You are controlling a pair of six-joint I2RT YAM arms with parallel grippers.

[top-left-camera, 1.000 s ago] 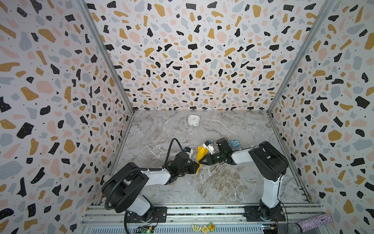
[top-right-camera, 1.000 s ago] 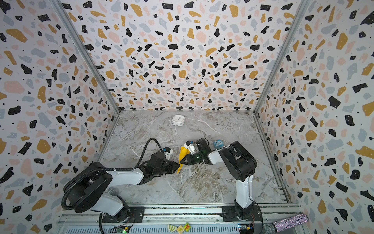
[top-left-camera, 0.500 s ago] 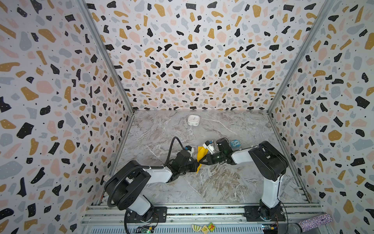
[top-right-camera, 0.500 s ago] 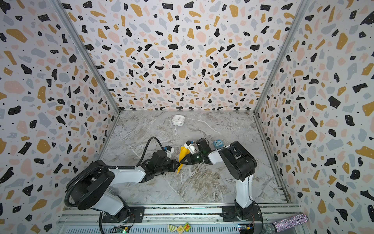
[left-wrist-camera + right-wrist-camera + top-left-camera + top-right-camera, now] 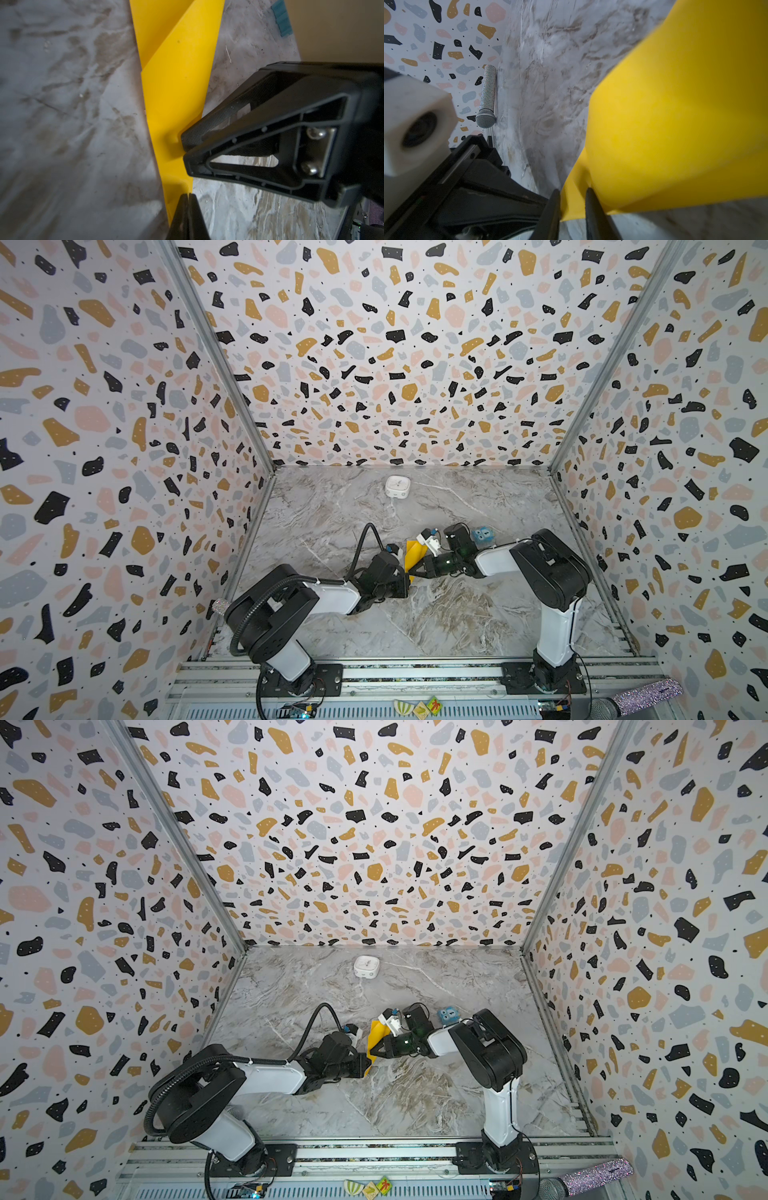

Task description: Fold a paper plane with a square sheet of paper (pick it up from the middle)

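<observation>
Though the thin yellow-orange paper sheet [image 5: 176, 83] is folded narrow, wings look undone. Left tool [image 5: 188, 197] is shut at its edge and right tool [image 5: 183, 148] presses on it.

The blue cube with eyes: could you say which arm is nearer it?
Right. The right arm has its wrist just beside the blue cube; the left arm ends at the folded yellow paper.

White rounded box [image 5: 397, 487] far back; blue eyed cube [image 5: 482, 534]; glittery microphone [image 5: 487, 97].
</observation>
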